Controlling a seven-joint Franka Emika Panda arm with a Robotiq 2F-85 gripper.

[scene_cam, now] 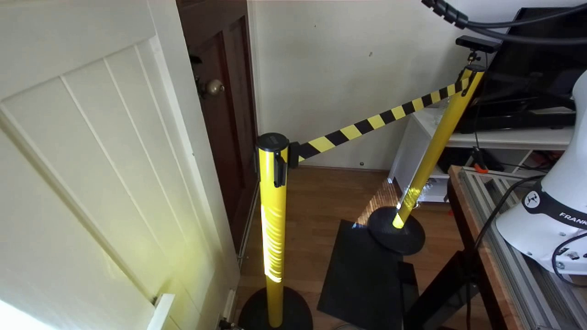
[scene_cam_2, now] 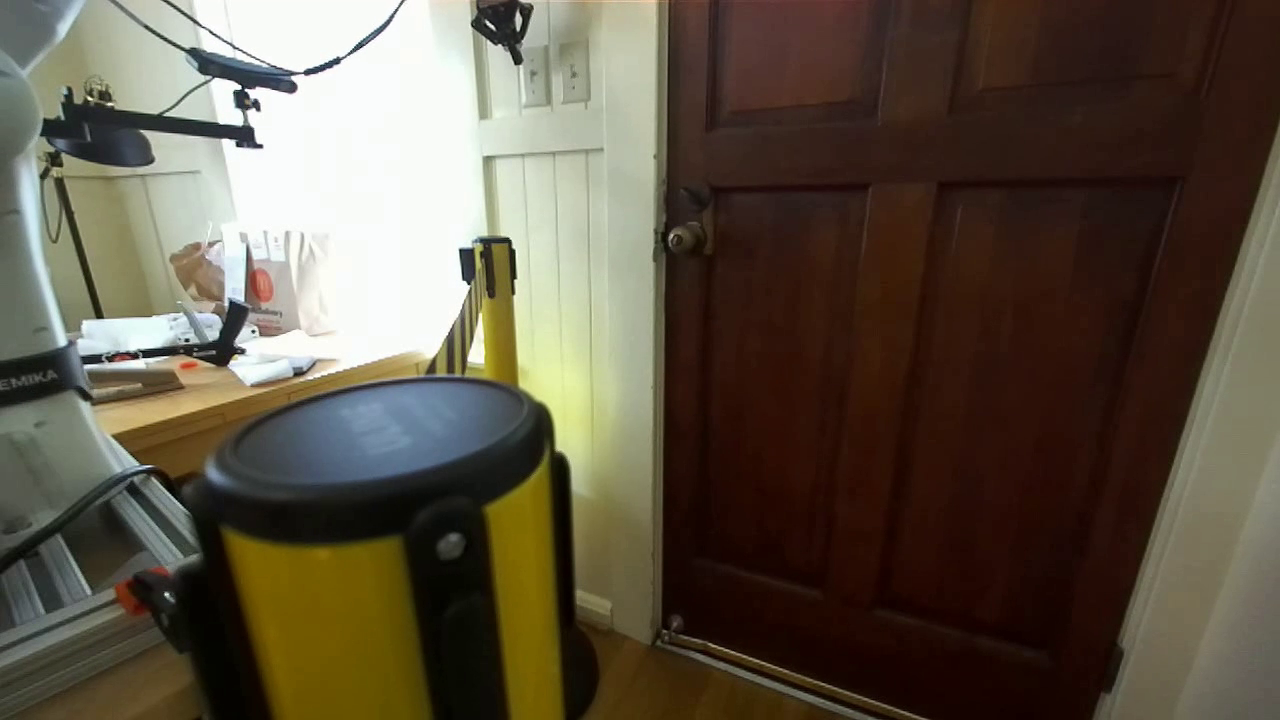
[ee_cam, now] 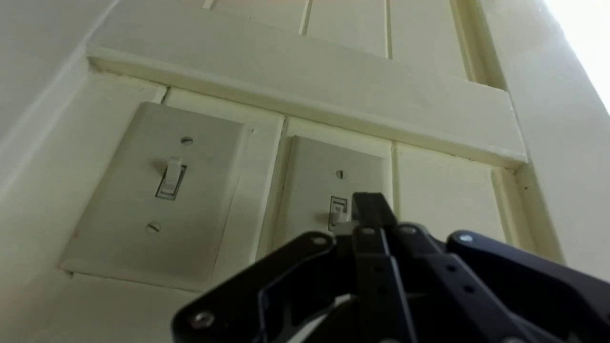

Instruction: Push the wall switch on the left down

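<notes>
The wrist view stands upside down compared with the exterior view. Two wall switches sit side by side: the left switch (scene_cam_2: 535, 77) and the right switch (scene_cam_2: 574, 72). In the wrist view the left switch (ee_cam: 338, 213) appears on the right, its lever tilted toward the picture's bottom. The right switch (ee_cam: 172, 177) appears on the left, its lever tilted toward the picture's top. My gripper (ee_cam: 374, 209) is shut with nothing between its fingers. Its tips are beside the left switch's lever and cover part of its plate; contact cannot be told. The gripper (scene_cam_2: 516, 50) also shows near the switches.
A wall rail (ee_cam: 305, 81) runs along the switch plates. A brown door (scene_cam_2: 900, 350) stands to the right of them. Yellow barrier posts (scene_cam: 274, 220) (scene_cam_2: 500, 330) and a striped belt (scene_cam: 367, 126) stand nearby. A wooden table (scene_cam_2: 350, 370) holds bags and tools.
</notes>
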